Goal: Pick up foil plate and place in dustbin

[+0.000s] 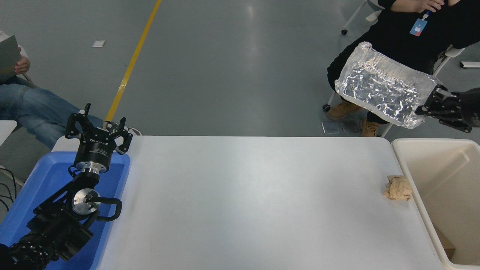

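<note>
- At the lower left of the frame the left hand (98, 129) is parked above one blue plastic tub (116, 180), its fingers spread apart and gripping nothing.
- The white table (240, 202) fills the lower middle of the frame. On it lies one small crumpled tan paper wad (398, 188), near the table's right edge and just beside the dustbin's wall.
- One cream dustbin (412, 165) stands at the lower right, touching or nearly touching the table's right end; its deep inner walls are visible, and a bit of brown material shows at its bottom near the frame's lower edge.
- One foil plate (384, 89) hangs in the air at the upper right, well above the table, above the dustbin's far left corner and to its upper left in the frame. It is tilted, with its crinkled inner face turned toward the camera.
- The right hand (429, 105) enters from the right edge and is clamped on the foil plate's right rim, so the plate extends leftward from its fingertips.
- Behind the plate sits one person in black clothes (397, 33) on a chair; a second person in jeans (33, 103) sits at the left edge.
</note>
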`<move>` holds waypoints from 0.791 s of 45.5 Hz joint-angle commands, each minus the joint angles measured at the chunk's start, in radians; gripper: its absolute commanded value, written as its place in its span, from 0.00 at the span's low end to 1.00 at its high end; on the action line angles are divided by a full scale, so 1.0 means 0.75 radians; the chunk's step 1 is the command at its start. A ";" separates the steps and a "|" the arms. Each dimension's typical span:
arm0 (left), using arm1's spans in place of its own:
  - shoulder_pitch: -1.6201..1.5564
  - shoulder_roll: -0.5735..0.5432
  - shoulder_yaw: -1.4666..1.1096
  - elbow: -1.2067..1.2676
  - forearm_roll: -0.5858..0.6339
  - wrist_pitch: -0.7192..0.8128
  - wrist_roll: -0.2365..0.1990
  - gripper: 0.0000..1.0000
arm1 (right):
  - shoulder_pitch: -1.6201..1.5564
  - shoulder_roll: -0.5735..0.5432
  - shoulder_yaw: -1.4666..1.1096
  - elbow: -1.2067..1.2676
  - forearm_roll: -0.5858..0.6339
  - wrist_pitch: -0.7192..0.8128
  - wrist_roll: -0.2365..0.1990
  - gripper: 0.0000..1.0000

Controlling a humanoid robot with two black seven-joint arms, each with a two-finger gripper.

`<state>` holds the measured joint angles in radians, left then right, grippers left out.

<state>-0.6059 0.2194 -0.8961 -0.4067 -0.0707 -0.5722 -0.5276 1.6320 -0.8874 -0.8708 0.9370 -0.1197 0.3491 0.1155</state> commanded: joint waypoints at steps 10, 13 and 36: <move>0.000 0.000 0.000 0.000 0.000 0.000 0.000 0.99 | -0.640 0.097 0.224 -0.497 0.206 -0.242 -0.001 0.00; 0.000 0.000 0.000 0.000 0.000 0.000 0.000 0.99 | -0.722 0.107 0.251 -0.521 0.272 -0.291 0.001 0.00; 0.000 0.000 -0.002 0.000 0.000 0.000 0.000 0.99 | -1.137 0.242 0.265 -0.634 0.542 -0.598 -0.001 0.00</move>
<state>-0.6059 0.2194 -0.8959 -0.4064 -0.0703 -0.5722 -0.5277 0.9333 -0.7675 -0.6822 0.5414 0.2077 -0.0119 0.1159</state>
